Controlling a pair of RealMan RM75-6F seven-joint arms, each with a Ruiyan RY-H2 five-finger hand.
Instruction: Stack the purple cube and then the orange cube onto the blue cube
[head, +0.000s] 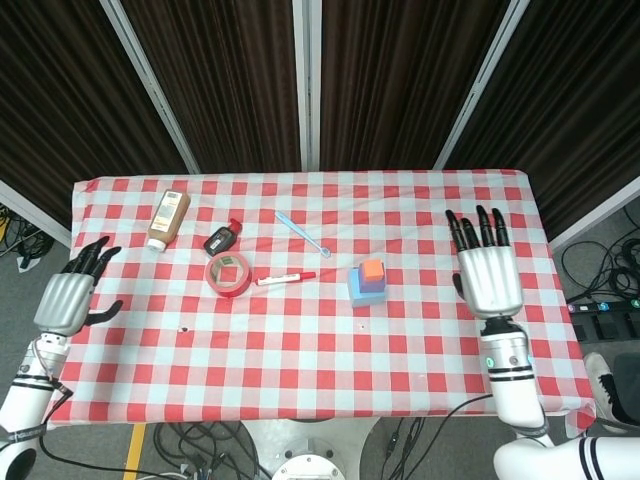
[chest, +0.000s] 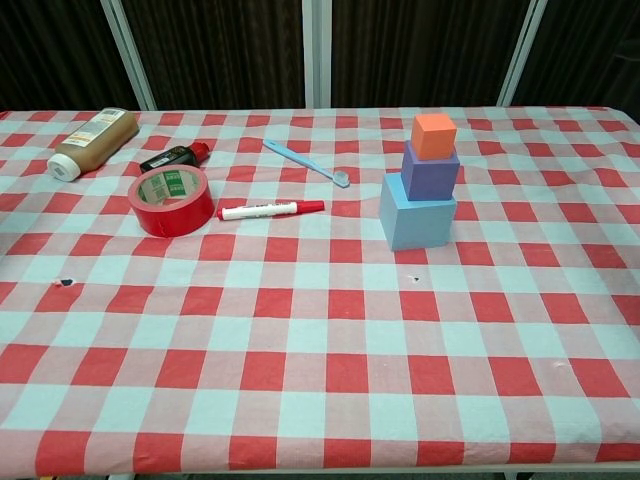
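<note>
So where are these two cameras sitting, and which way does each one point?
Head view: high up, looking steeply down on the whole table; both hands show, left hand and right hand, open.
Chest view: lower, looking forward across the table at the cube stack; no arm or hand shows.
Shared: orange cube, purple cube, blue cube, red tape roll.

head view: looked steeply down from high, whole worktop (head: 300, 330) framed | chest view: low, near edge, faced far curtains | shared: worktop middle
</note>
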